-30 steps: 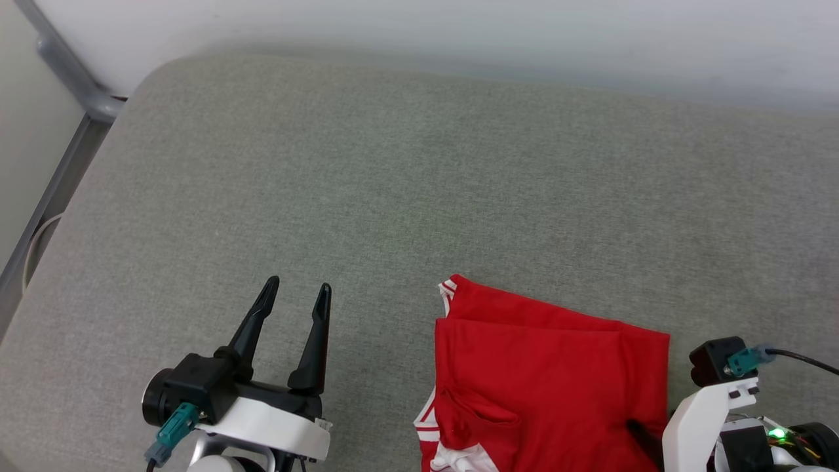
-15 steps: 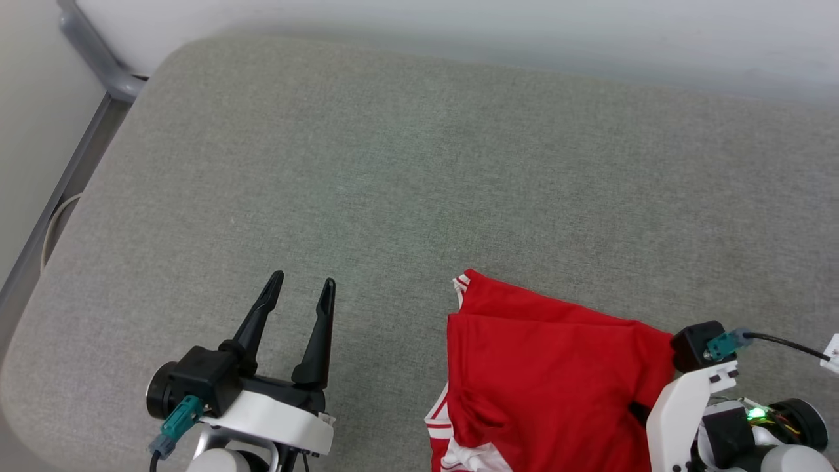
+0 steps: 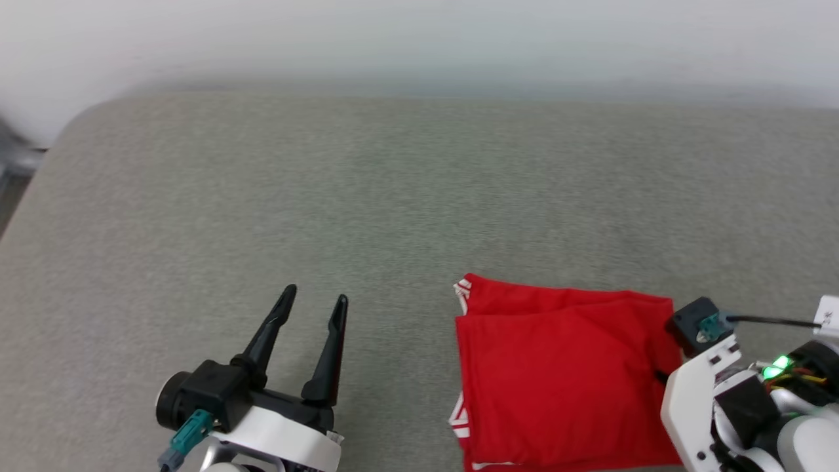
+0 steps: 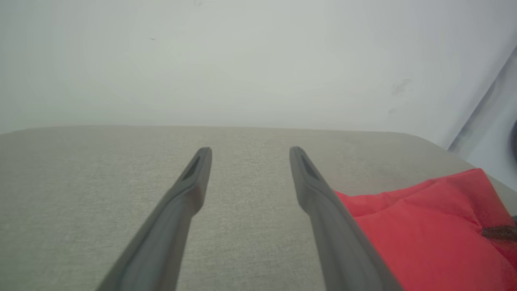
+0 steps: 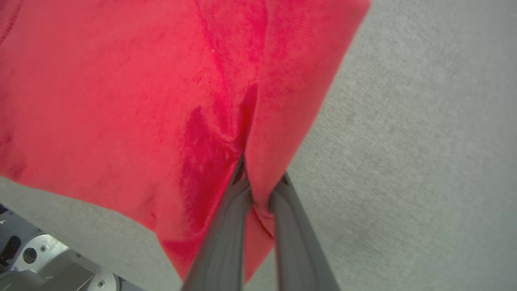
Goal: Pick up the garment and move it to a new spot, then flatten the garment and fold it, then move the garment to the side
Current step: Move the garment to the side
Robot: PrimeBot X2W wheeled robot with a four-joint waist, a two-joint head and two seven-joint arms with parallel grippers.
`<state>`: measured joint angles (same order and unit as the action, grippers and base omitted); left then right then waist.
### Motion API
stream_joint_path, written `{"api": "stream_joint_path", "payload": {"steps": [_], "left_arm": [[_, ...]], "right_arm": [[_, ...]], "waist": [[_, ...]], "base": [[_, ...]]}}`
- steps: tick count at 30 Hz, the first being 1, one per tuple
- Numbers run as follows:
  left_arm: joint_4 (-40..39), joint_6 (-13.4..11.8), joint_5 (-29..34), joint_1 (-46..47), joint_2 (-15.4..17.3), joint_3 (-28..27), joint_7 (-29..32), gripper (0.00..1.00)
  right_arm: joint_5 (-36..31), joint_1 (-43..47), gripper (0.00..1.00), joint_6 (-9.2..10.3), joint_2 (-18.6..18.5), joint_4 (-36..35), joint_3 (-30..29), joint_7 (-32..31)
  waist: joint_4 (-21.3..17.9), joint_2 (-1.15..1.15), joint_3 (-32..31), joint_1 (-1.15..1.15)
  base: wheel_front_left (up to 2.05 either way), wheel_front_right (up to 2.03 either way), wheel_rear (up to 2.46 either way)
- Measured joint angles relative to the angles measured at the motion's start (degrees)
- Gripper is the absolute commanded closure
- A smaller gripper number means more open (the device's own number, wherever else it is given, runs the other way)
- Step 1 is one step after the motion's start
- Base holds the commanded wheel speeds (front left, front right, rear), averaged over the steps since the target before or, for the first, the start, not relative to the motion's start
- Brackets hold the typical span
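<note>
On the grey padded surface (image 3: pixel 328 183), toward the robot's right: garment (image 3: pixel 564 373), lying folded in a red rectangle. The right hand (image 5: pixel 262 182) is pinching its right border; the left hand (image 3: pixel 316 295) is hovering spread and empty, well apart. Folding is appearing finished; the sideways move is remaining.

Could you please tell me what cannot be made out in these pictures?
Near edge of the garment: head view, cut off by the frame's bottom.
Fingertips of the right claw: right wrist view, buried in red folds.
Far edge of the grey cushion: head view, blurred.
</note>
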<state>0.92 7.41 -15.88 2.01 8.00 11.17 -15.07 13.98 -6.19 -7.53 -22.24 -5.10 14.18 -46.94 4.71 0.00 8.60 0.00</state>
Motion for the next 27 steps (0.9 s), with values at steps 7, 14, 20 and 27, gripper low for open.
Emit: {"api": "stream_joint_path", "payload": {"steps": [7, 14, 20, 27], "left_arm": [[-0.7, 0.0, -0.5, 1.6, -0.2, 3.3, 0.0, 0.0], [-2.3, 0.0, 0.1, 5.5, 0.8, 7.1, 0.0, 0.0], [-5.7, 0.0, 1.3, 11.0, 3.7, 9.0, 0.0, 0.0], [-11.0, 0.1, 2.5, 16.6, 7.0, 10.9, 0.0, 0.0]], "right_arm": [[1.2, -5.5, 1.0, 0.01, -11.6, -1.8, 4.4, -0.8], [2.1, -11.8, 1.0, 0.0, -20.9, 0.8, 6.6, 2.8], [2.5, -17.8, 1.0, -0.01, -24.3, 7.0, 5.4, 9.5], [0.0, -22.6, 1.0, -0.01, -28.6, 18.4, 1.4, 17.8]], "waist": [[-7.2, 0.0, 1.3, 0.0], [-13.3, 0.0, 5.7, 0.0], [-16.9, 0.0, 12.1, 0.01], [-19.0, 0.0, 20.5, 0.02]], "base": [[0.0, 0.0, 0.0], [0.0, 0.0, 0.0], [0.0, 0.0, 0.0], [0.0, 0.0, 0.0]]}}
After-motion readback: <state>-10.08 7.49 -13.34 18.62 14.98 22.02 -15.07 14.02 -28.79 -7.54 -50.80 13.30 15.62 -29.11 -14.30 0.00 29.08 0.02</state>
